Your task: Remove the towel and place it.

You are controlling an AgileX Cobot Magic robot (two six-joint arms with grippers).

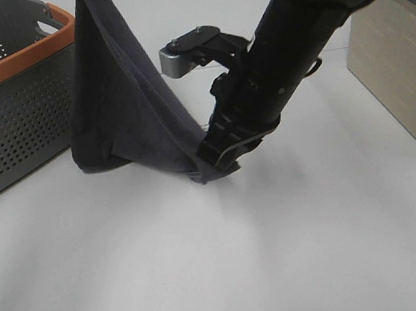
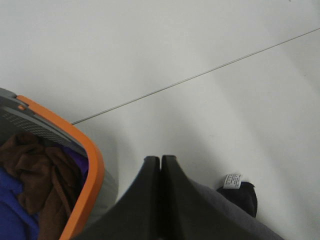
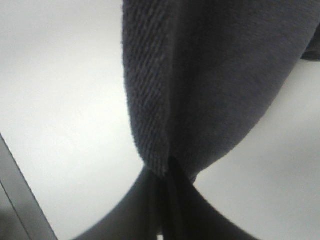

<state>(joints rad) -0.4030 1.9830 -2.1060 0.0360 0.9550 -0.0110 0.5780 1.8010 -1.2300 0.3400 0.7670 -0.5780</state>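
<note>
Over a white table [image 1: 208, 277], the right gripper [image 1: 213, 162] is pinched tight on a low corner of the dark grey towel [image 1: 110, 99], well above the surface. The towel rises from there like a tent. Its upper end is clamped in the closed left gripper [image 2: 160, 167]. Behind it on the left stands a grey basket [image 1: 14, 126] with an orange rim, holding a brown cloth [image 2: 35, 170] and a blue cloth [image 2: 15, 210].

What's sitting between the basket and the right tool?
Only the towel: in the exterior high view it hangs above the table between the basket and the right tool, which pinches its lower corner.
</note>
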